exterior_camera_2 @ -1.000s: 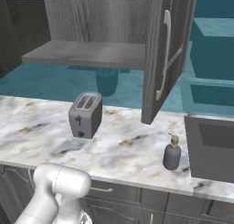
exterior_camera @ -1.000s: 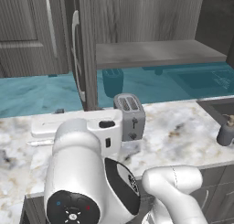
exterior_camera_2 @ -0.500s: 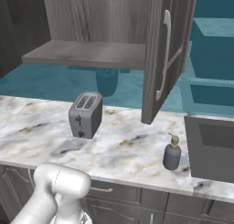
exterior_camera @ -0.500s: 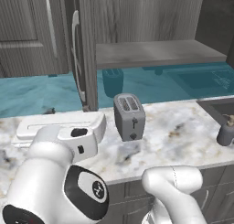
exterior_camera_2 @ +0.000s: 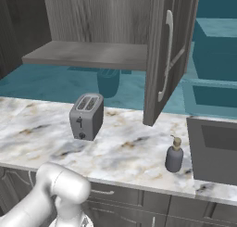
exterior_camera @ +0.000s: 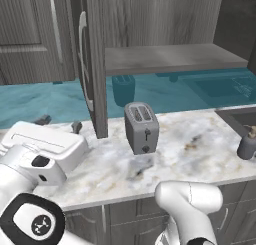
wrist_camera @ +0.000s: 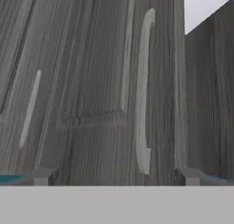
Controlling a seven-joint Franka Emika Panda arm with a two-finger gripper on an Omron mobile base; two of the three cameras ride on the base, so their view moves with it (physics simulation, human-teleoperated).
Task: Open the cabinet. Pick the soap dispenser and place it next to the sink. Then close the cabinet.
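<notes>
Hand view: gripper (wrist_camera: 116, 177) jaws spread wide, empty, facing cabinet (wrist_camera: 91, 81) door handle (wrist_camera: 142, 90); right base view lower right: soap dispenser (exterior_camera_2: 174, 154) on marble just left of sink (exterior_camera_2: 214, 152).

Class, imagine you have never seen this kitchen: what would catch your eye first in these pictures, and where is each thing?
The wall cabinet stands wide open above the marble counter, both doors swung out and its shelf bare. A grey toaster stands on the counter below it, and a small soap dispenser stands further right, just left of the dark sink. In the hand view, a long silver door handle runs between the open fingers.
</notes>
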